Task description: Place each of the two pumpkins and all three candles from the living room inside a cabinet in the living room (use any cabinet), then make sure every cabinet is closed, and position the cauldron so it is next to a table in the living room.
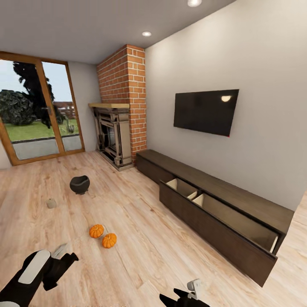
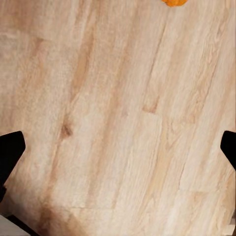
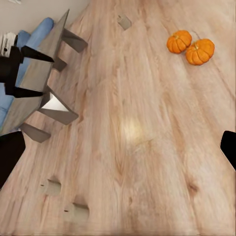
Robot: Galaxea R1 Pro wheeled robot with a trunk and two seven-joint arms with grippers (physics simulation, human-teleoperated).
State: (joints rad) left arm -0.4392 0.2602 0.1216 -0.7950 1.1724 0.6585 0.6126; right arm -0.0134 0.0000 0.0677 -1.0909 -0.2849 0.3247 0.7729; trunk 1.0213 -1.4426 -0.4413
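Two pumpkins (image 1: 102, 236) lie touching on the floor (image 1: 140, 238) ahead of both empty, wide-open pincers, left (image 1: 64, 256) and right (image 1: 187, 294), the open-drawered cabinet (image 1: 221, 221) standing rightward.

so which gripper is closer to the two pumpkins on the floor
Left. The left gripper sits just short of the pumpkins, slightly to their left. The right gripper is further back and off to their right.

— What sits on your light wood floor (image 1: 140, 238)?
— Two pumpkins (image 1: 102, 236) touching each other, the black cauldron (image 1: 79, 184) farther off, a small pale candle (image 1: 51, 203) near it, and the long cabinet (image 1: 213, 213) by your wall.
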